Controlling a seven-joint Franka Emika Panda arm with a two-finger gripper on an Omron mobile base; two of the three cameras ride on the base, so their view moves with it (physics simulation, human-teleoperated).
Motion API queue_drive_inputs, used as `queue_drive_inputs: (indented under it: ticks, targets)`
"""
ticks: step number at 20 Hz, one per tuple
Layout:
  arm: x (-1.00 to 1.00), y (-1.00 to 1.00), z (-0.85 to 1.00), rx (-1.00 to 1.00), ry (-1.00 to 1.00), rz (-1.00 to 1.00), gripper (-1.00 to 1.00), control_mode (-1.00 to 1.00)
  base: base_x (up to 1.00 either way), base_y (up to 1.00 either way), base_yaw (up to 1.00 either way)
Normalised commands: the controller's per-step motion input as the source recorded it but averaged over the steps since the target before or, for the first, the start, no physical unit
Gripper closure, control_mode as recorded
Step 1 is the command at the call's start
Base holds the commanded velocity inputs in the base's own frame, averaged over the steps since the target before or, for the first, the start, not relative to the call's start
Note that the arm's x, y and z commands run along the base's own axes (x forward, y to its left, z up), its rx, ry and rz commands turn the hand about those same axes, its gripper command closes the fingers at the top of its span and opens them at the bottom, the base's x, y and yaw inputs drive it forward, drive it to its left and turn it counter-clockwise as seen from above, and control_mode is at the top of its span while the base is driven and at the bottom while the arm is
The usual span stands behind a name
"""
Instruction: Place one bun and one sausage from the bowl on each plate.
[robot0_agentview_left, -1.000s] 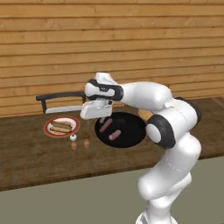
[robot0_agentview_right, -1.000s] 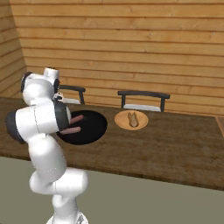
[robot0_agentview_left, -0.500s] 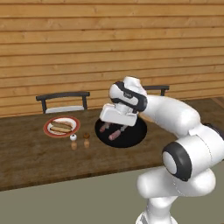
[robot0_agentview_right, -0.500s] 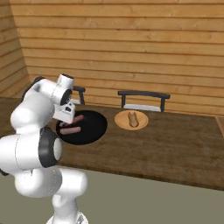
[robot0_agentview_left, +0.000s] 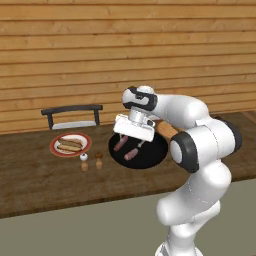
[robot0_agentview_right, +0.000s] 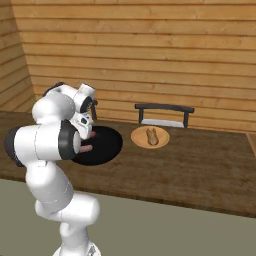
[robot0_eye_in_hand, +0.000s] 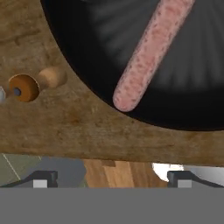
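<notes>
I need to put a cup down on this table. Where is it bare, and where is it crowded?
Bare wood lies right of the tan plate and along the front edge near the robot. It is crowded around the shakers, between the red-rimmed plate and the black bowl.

Horizontal wooden plank wall (robot0_agentview_left: 100, 55) behind. Long dark wooden desk (robot0_agentview_right: 200, 170) in front of it, grey-olive floor (robot0_agentview_right: 175, 230) below. Two dark-backed chairs (robot0_agentview_left: 72, 116) (robot0_agentview_right: 164, 114) tucked between desk and wall. Even, flat light.
</notes>
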Motion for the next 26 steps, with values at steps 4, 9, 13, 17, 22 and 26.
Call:
queue_drive_inputs:
  ticks: [4, 9, 13, 17, 22, 26]
  targets:
    - [0.02, 0.0, -0.28, -0.25, -0.35, -0.1, -1.0, -1.0, 0.0, 0.0, 0.0]
    - [0.08, -0.03, -0.55, -0.17, -0.2, -0.21, -1.0, -1.0, 0.0, 0.0, 0.0]
    - [0.75, 0.0, -0.16, 0.0, 0.14, -0.43, -1.0, -1.0, 0.0, 0.0, 0.0]
    - [0.13, -0.02, -0.32, 0.0, 0.14, -0.19, -1.0, -1.0, 0.0, 0.0, 0.0]
    - [-0.32, 0.0, -0.21, 0.0, 0.0, -0.05, -1.0, -1.0, 0.0, 0.0, 0.0]
    - [0.12, 0.0, -0.34, 0.0, 0.0, -0.01, -1.0, -1.0, 0.0, 0.0, 0.0]
